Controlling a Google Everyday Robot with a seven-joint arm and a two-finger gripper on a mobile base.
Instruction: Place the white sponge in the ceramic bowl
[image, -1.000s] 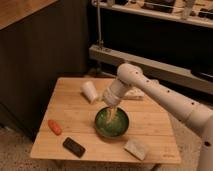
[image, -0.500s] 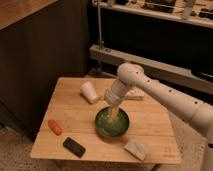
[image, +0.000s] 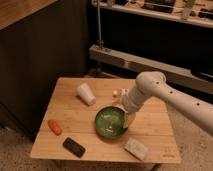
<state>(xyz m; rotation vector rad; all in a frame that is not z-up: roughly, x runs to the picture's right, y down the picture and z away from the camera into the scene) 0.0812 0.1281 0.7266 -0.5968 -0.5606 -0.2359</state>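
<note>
Sponge (image: 135, 148): lies flat on the worktop (image: 65, 112) near the front right corner, close to the bowl (image: 111, 122) but not touching it; same spot as a second ago.
Bowl: sits mid-worktop, its green inside in view, with no sponge in it.
End effector (image: 129, 117): hangs low at the bowl's right rim, on the side nearer the sponge; I cannot tell whether it is spread or pressed together.
Change: a second ago it was over the bowl's middle; it has since slid right, off centre, and the arm (image: 150, 85) has swung with it.
Meaning: probably a shift toward the sponge; the pick is not yet made, so the task is still at its start.
Next: come down over the sponge, keeping clear of the rim.
Bystanders: cup (image: 86, 93), shifted slightly left and toward the front, and black slab (image: 73, 147), unmoved.
</note>
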